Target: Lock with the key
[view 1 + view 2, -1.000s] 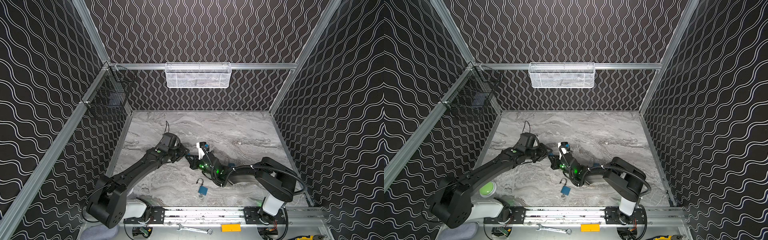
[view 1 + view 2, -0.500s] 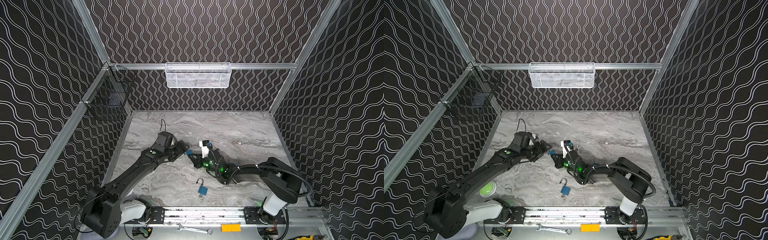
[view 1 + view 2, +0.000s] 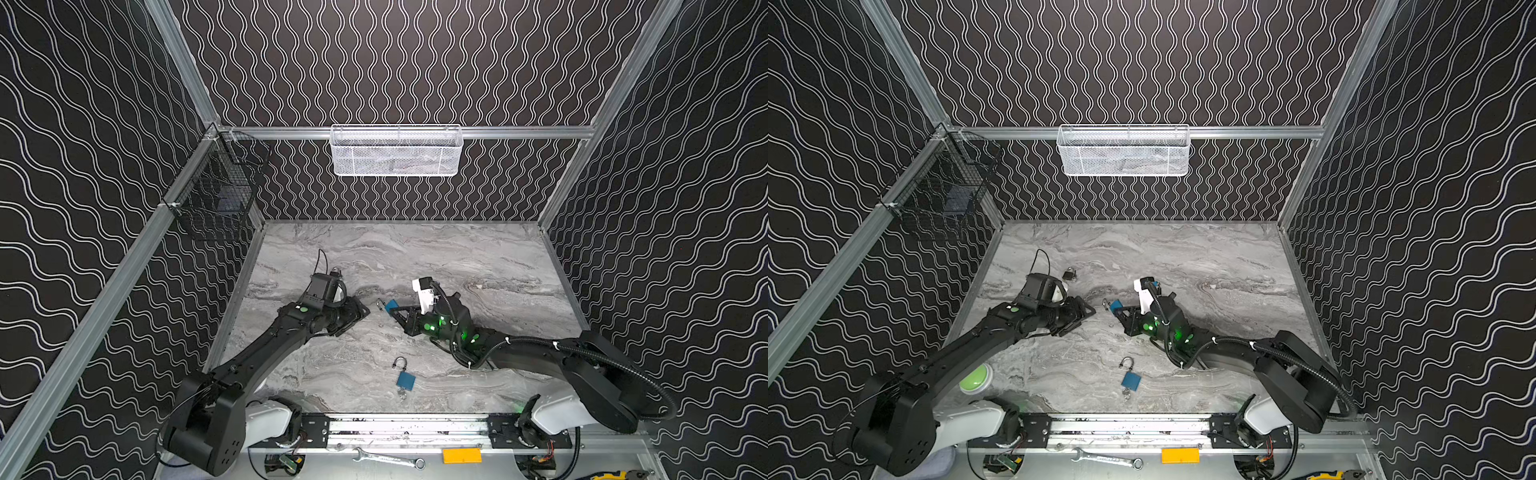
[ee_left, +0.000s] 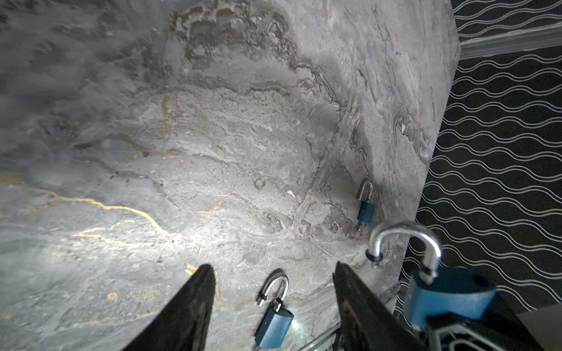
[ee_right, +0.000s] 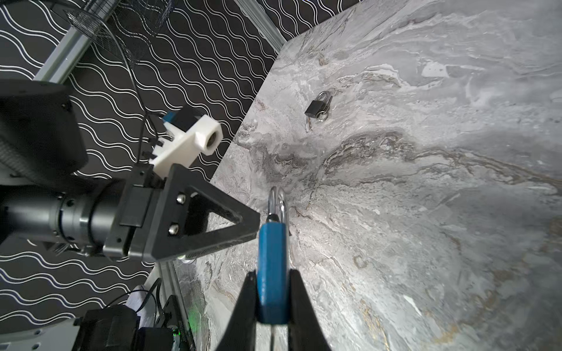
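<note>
- Both top views: a second ago the two hands met at the blue box-shaped metal padlock [image 3: 391, 306]. Now the left hand [image 3: 356, 321] has drawn back left of centre, near it but apart, jaws spread and empty. The right hand [image 3: 397, 311] stays clamped on its body at centre frame, above the grey marbled tabletop [image 3: 415, 257].
- Around: a second blue padlock with a small ring at its base [image 3: 405, 379] lies loose lower in the frame. A small black padlock [image 3: 1069, 274] sits just above the left wrist. A white mesh basket [image 3: 397, 158] and a black wire basket [image 3: 216, 199] hang on the walls, well apart. Nothing lies between the hands.
- Left wrist view: the left hand's fingers [image 4: 188, 310] stand wide. At lower right the held padlock's silver shackle [image 4: 406, 228] is swung open, free end out of the body. I judge the lock not yet closed, and the release a regrip, not a finish. A loose blue padlock [image 4: 273, 319] at bottom centre and a farther blue padlock [image 4: 366, 209] right of centre lie on the tabletop. Which one the top views show, I cannot tell.
- Right wrist view: the right hand's fingers [image 5: 243, 319] pinch the blue body at bottom centre. The left hand's triangular fingertip sits just left of the shackle's base. No key shows plainly.
</note>
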`<state>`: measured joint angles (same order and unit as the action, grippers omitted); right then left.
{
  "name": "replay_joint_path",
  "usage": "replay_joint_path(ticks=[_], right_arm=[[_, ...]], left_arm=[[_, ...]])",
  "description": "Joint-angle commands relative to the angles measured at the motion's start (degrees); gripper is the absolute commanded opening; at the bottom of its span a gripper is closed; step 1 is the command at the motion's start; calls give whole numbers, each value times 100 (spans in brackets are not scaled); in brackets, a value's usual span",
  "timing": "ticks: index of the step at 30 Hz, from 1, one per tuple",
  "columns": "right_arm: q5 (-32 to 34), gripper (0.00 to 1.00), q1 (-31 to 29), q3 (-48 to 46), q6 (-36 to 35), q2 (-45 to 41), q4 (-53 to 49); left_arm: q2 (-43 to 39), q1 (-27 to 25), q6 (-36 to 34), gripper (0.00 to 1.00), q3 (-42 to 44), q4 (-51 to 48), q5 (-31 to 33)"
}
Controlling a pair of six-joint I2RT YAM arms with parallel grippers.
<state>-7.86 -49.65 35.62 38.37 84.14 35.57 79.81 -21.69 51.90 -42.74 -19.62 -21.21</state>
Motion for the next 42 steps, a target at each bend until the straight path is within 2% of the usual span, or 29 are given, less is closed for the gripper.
replay_joint_path(ticks=[1, 16, 19, 27, 35, 42], right_arm=[[-117, 0, 0, 84, -35, -17, -51], [-755, 0, -1, 74, 510, 49, 568], [-898, 0, -1, 157, 488, 49, 441], [-1091, 0, 0, 97, 603, 129, 550], [-1084, 0, 103, 58, 495, -85, 364], [-1095, 0, 183, -61, 494, -161, 380]], left_arm=[[35, 7, -281, 66, -63, 316, -270], [420, 8, -251, 62, -125, 766, -289], [470, 7, -240, 62, -191, 867, -322], [107, 7, -31, 63, 14, 1825, -597], [-200, 16, -505, 65, 182, 1367, -265], [-308, 31, -575, 65, 268, 1180, -77]])
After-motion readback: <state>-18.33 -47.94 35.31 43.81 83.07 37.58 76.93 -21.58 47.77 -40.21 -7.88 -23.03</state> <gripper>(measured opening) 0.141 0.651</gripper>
